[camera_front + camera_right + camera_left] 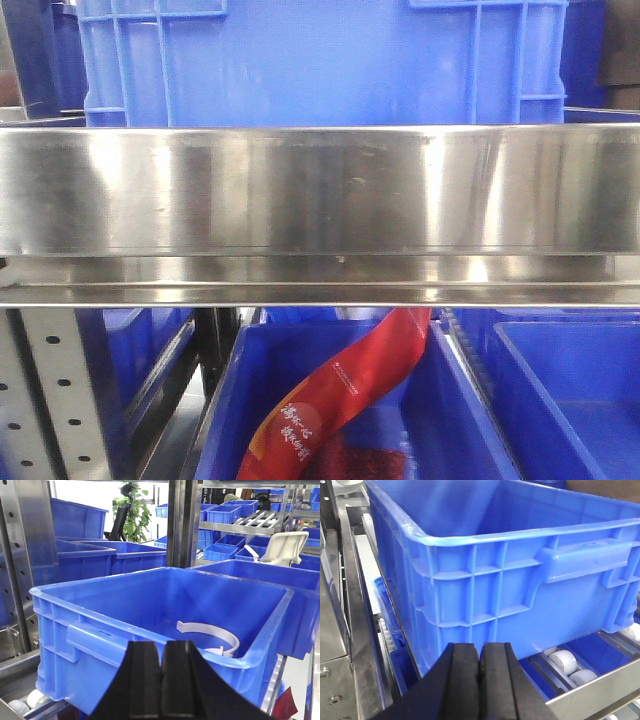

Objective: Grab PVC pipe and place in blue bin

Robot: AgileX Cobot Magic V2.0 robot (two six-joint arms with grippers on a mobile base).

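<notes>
A large blue bin (90, 670) fills the right wrist view, standing on a roller shelf. A white curved plastic band (220, 631) lies on its floor near the right wall. This band is the PVC pipe. My right gripper (162, 650) is shut and empty, low in front of the bin's near rim. In the left wrist view my left gripper (479, 652) is also shut with nothing in it, close to the ribbed outer wall of a blue bin (485, 580). The front view shows a blue bin (320, 60) above a steel rail, and neither gripper.
A wide steel shelf rail (320, 190) crosses the front view. Below it a red ribbon (340, 390) hangs into a lower blue bin (225, 400). White rollers (565, 662) run under the bin. More blue bins (125, 555) and a perforated steel post (30, 555) stand around.
</notes>
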